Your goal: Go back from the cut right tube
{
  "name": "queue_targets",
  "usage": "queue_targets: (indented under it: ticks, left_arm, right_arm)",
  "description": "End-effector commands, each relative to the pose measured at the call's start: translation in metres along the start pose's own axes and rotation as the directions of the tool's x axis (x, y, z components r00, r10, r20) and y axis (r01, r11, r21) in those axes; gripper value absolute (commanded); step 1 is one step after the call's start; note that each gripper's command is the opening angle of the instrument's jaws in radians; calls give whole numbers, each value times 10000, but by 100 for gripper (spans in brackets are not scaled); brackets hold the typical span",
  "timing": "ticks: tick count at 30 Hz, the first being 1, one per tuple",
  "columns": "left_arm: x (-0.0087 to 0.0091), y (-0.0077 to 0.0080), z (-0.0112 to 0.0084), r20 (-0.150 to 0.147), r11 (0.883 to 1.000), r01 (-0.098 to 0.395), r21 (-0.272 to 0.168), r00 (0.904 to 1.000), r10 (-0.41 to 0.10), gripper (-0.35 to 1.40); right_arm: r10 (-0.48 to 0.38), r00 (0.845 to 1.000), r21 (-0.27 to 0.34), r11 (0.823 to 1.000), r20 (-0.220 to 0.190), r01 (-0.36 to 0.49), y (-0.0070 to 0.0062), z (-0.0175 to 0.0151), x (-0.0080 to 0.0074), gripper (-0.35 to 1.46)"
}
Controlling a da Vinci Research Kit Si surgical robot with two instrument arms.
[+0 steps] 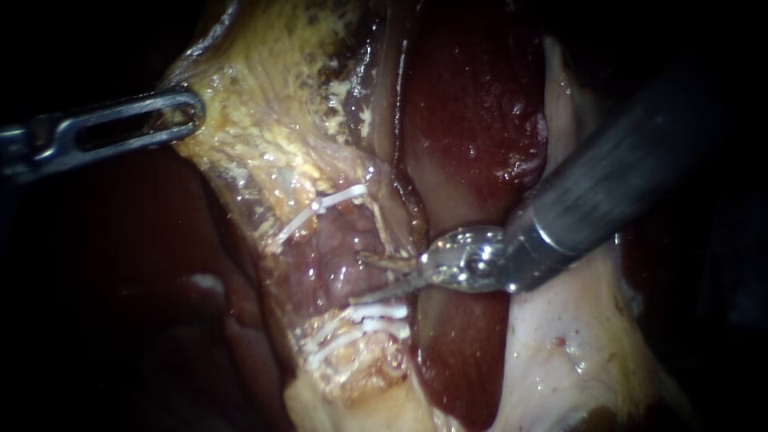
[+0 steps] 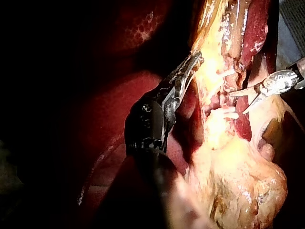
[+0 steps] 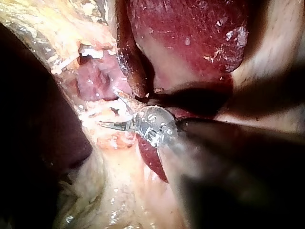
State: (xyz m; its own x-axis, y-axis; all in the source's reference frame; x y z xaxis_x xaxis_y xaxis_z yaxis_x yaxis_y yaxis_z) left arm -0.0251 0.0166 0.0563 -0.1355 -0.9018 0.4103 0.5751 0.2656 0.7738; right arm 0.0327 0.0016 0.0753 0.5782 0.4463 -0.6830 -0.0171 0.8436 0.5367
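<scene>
My right instrument [image 1: 358,278] comes in from the upper right and ends in two thin blades that stand open, with nothing between them. The blades lie over pink tissue [image 1: 332,260], between an upper white clip [image 1: 324,204] and lower white clips [image 1: 364,316]. A brown tube [image 1: 412,212] runs down and ends just by the blades' hinge. My left instrument [image 1: 180,112] has its jaws shut on yellow fatty tissue [image 1: 256,136] at the upper left and holds it taut. The left wrist view shows the open blades [image 2: 240,101] beside the clips [image 2: 228,113]. The right wrist view shows the same open blades [image 3: 112,114].
Dark red liver [image 1: 472,120] lies behind the right shaft [image 1: 608,184] and continues below the blades [image 1: 456,360]. Pale tissue [image 1: 560,352] fills the lower right. More dark liver [image 1: 160,288] sits at the lower left.
</scene>
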Motion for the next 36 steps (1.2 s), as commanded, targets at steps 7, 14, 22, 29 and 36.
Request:
queue_targets:
  ticks: [7,14,22,29,36]
  left_arm:
    - [1,0,1,4,10000,-5,-2,10000,5,-35]
    - [2,0,2,7,10000,-5,-7,10000,5,-35]
    - [15,5,18,117,10000,-68,-43,9999,69,-35]
    - [39,10,78,-233,9997,-179,142,9996,182,-35]
    - [61,-2,123,-512,9991,-262,334,9983,279,-35]
  right_arm:
    - [-1485,9873,-1015,9846,-572,1422,14,-64,15,141]
    - [-1937,9756,-1358,9744,-1038,1790,16,-99,30,143]
    - [-2047,9725,-1372,9723,-1108,1890,14,-104,32,143]
    - [-2066,9721,-1361,9721,-1109,1910,13,-106,28,143]
    - [-2077,9719,-1358,9719,-1110,1922,12,-107,26,143]
